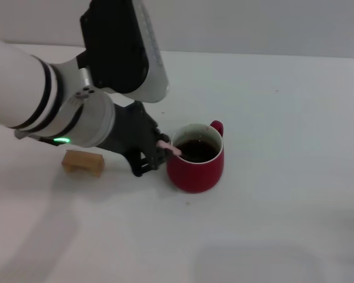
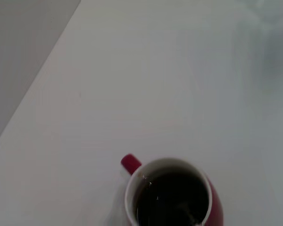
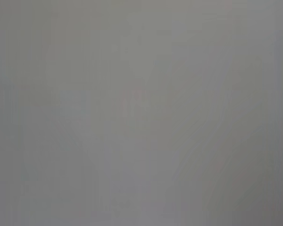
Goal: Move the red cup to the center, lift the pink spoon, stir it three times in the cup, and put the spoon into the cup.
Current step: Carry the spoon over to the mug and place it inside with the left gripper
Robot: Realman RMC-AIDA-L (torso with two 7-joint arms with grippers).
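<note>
Left tool [image 1: 155,148], pinching the pink spoon [image 1: 170,148] by its handle at the rim of the red cup [image 1: 196,158], which stands mid-worktop [image 1: 283,206], looks to be stirring or releasing, so only letting go seems left; right tool unseen.

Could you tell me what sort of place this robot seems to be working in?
Probably a lab test bench, not a kitchen: a plain white table against a bare wall, holding only a red cup, a wooden block, and the left pincer holding a pink spoon.
</note>
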